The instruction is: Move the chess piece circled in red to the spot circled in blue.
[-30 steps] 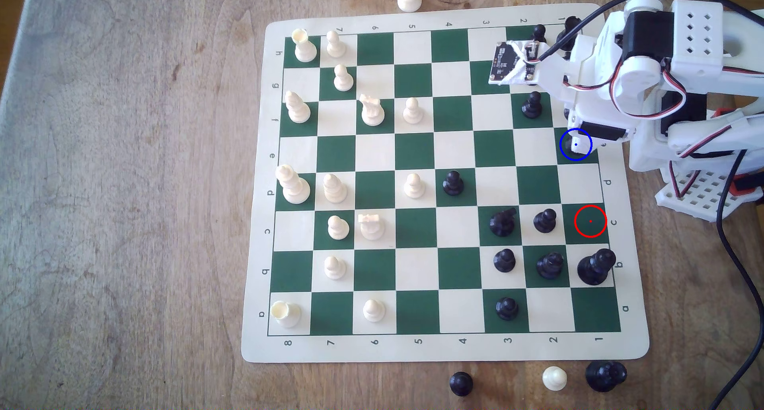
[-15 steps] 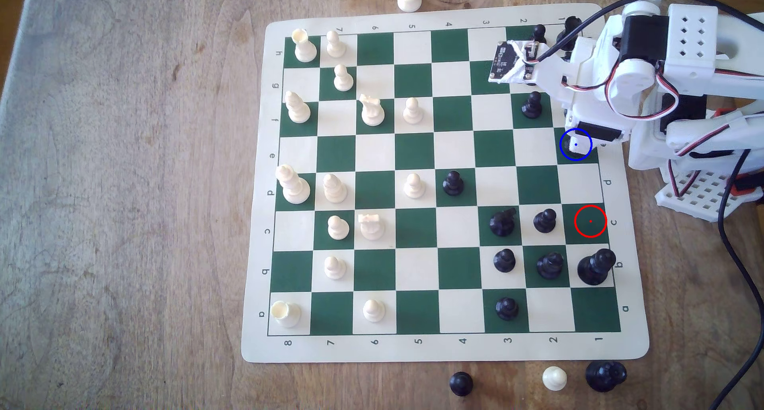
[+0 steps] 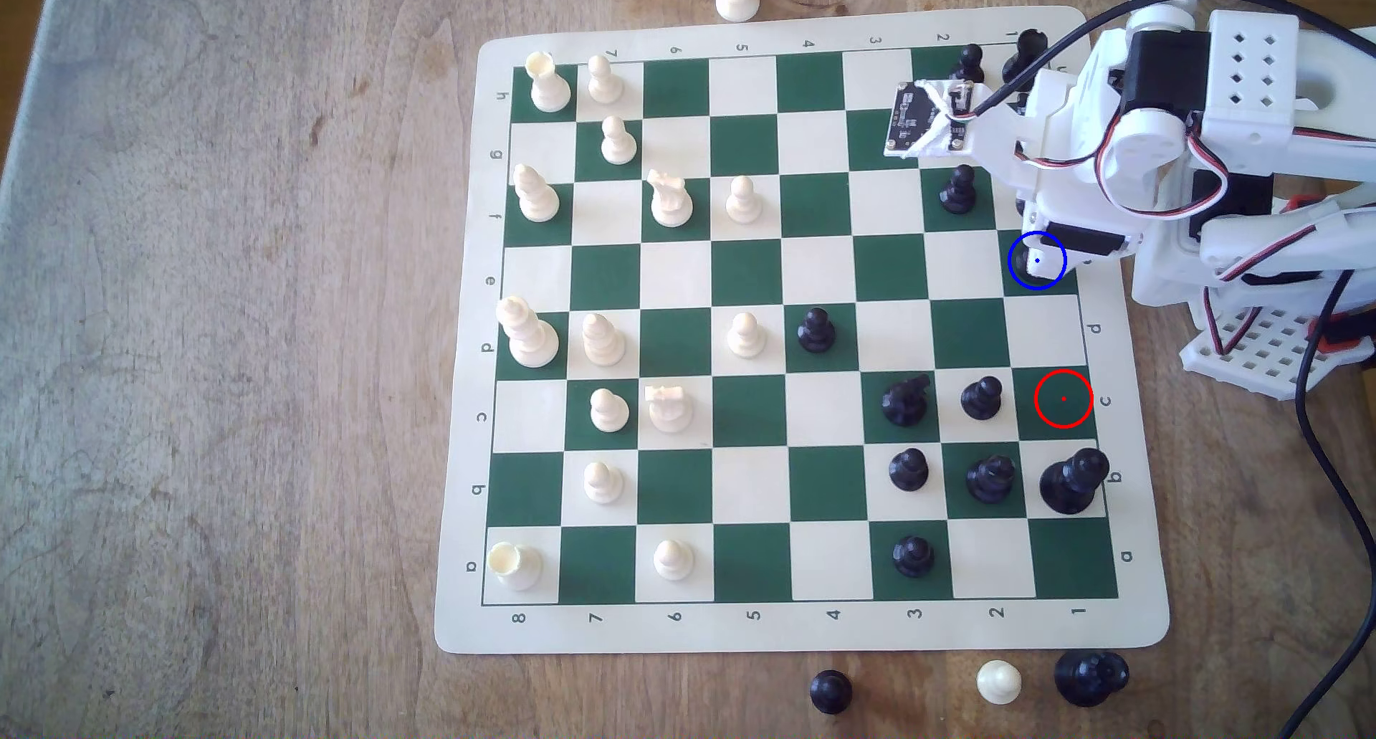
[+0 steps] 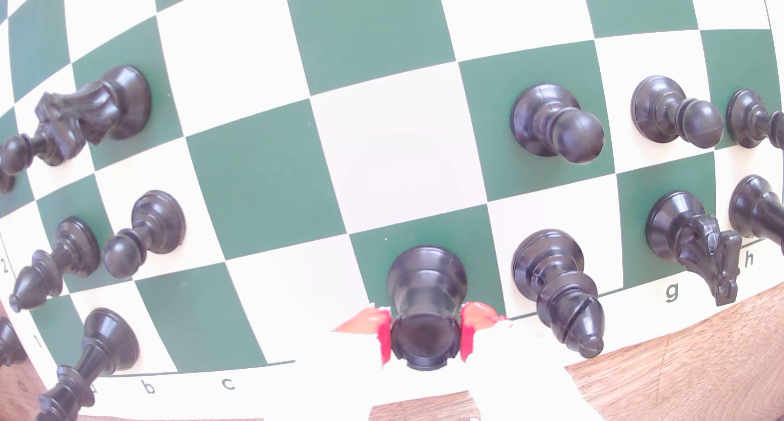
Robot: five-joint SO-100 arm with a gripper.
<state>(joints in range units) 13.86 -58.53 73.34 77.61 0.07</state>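
the arm's upper links have shifted slightly, while the jaws (image 4: 425, 340) stay clenched on the chess piece (image 4: 425, 302) standing on the spot (image 3: 1021, 281) at the board's (image 3: 819, 627) arm-side edge.

I see a glossy black plastic chess piece (image 4: 425, 293) between red-padded white plastic gripper (image 4: 425, 340) fingers. The vinyl board (image 3: 744, 411) is checkered dark green and cream.

Fourteen white pieces (image 3: 742, 199) stand on the board (image 3: 744, 631) (two more off it); two black pieces (image 3: 830, 690) beside it.
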